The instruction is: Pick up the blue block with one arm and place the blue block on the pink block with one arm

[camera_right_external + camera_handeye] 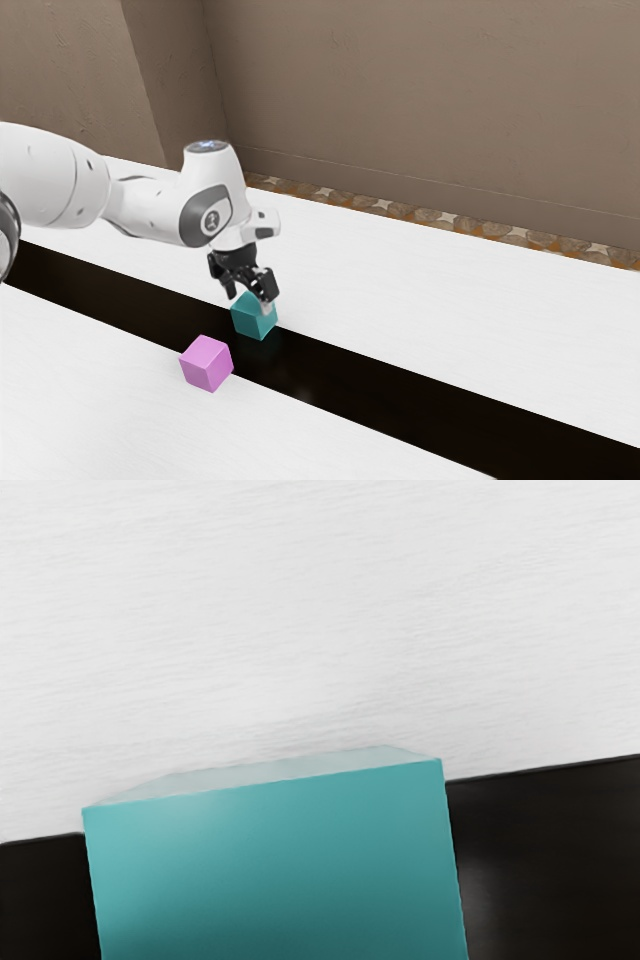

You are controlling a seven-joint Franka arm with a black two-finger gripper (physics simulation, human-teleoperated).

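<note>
The white table point(480, 300) is crossed diagonally by a black band point(400, 410). Brown walls stand behind it, with a pebble strip point(450, 220) along their base. The blue block point(252, 322), teal in tone, sits at the band's far edge. The gripper point(252, 292) is directly on top of the block; whether it is clamped cannot be determined. The pink block point(206, 362) stands near the blue block but apart from it, at the band's near edge.

White rounded arm point(140, 205), grey joint disc point(211, 221), black claw point(255, 296)
</note>
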